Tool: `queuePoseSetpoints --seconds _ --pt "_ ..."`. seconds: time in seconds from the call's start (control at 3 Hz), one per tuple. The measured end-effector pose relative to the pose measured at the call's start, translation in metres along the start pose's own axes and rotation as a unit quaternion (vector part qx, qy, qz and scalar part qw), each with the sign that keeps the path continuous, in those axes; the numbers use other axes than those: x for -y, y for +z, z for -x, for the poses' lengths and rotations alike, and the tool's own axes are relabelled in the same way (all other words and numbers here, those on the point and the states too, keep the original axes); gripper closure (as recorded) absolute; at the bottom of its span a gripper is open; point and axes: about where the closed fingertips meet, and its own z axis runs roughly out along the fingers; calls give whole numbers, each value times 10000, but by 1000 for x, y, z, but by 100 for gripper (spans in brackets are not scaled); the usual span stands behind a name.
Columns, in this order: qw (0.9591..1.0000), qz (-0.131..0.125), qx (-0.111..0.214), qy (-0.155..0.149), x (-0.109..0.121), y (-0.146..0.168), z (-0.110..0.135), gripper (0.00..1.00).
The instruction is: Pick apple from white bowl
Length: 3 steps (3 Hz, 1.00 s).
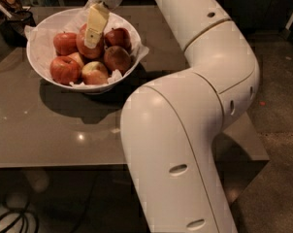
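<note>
On the table, toward ten o'clock, the white bowl holds the apple near centre; the gripper, from twelve o'clock, hangs over it, pinching or spread I cannot tell. Likely lowering toward the apple; next: secure closure, straight lift.

Gloss and paper
The wide white bowl is glossy, its white paper lining crumpled and matt; the cream-yellow gripper above it looks matt plastic; the grey-brown tabletop gleams.
</note>
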Motion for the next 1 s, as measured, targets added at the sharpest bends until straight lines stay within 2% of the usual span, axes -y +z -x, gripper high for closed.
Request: queuePoseSetpoints --seconds 0.33,1.0 --pt "9995 179 68 268 -5 3 -5 21" --pt "9980 409 126 475 -7 15 -7 28"
